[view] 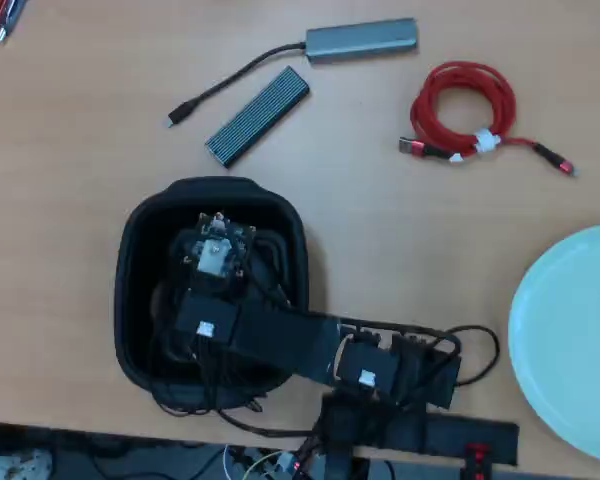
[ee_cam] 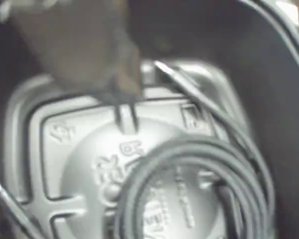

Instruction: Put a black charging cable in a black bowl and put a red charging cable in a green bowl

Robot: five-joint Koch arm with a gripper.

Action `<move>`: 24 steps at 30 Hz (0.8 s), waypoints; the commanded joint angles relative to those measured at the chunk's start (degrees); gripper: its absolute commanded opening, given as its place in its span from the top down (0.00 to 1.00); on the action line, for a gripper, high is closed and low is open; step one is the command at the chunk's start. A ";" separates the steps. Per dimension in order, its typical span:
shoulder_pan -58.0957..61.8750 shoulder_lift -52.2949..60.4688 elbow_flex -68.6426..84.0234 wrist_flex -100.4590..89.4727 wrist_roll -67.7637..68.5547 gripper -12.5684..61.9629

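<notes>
— Where's your black cable (ee_cam: 204, 164)?
— Lower right of the wrist view, thin loops lying on the bowl's (view: 140, 250) patterned floor.
— Your gripper (ee_cam: 125, 119)?
— Over the bowl, centre-left overhead; blurred, so you can't tell its jaws.
— The red cable (view: 463, 105)?
— Coiled, white-tied, upper right, apart from the green bowl (view: 570, 340).

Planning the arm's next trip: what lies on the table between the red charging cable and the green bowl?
Nothing: in the overhead view only bare wooden table separates the red charging cable from the green bowl.
</notes>
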 commanded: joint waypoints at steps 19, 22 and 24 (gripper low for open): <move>22.24 17.58 -2.81 20.83 4.31 0.28; 31.20 17.40 -1.49 20.48 3.87 0.28; 38.85 17.31 -0.79 20.39 3.78 0.28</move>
